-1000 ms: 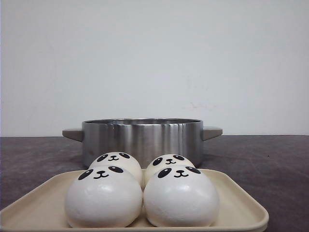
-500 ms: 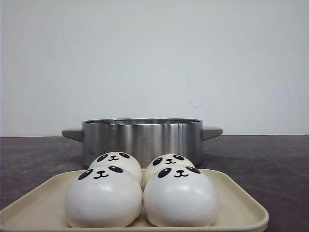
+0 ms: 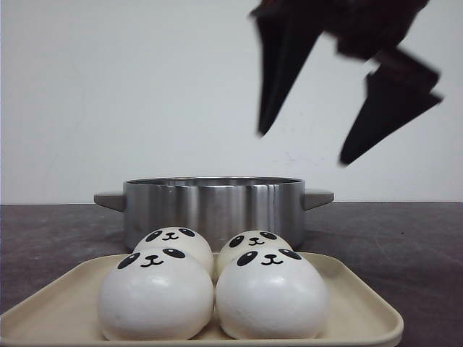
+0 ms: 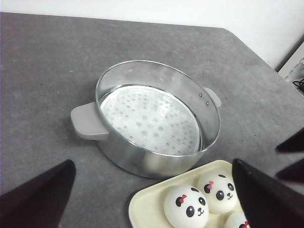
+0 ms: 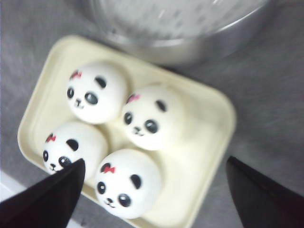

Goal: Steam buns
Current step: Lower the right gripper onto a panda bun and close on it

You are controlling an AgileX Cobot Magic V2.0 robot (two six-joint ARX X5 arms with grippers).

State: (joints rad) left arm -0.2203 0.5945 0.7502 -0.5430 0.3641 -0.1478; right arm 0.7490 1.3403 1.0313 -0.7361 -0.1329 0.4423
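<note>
Four white panda-face buns sit in two rows on a cream tray (image 3: 362,307) at the table's front: front left (image 3: 155,295), front right (image 3: 271,293), back left (image 3: 173,242), back right (image 3: 253,242). Behind them stands the steel steamer pot (image 3: 213,206); its perforated floor (image 4: 152,118) is empty. My right gripper (image 3: 302,148) is open, coming down above the tray. In its wrist view it (image 5: 154,199) hangs over the buns (image 5: 127,183), touching none. My left gripper (image 4: 152,199) is open and empty, above the table beside the pot and tray (image 4: 147,209).
The pot has a grey handle on each side (image 3: 108,200) (image 3: 318,197). The dark grey table (image 3: 405,246) runs to a white wall behind. The table's rounded far corner (image 4: 237,38) shows in the left wrist view.
My right gripper has come into the front view at the upper right, open. The buns, tray and pot have not moved.
</note>
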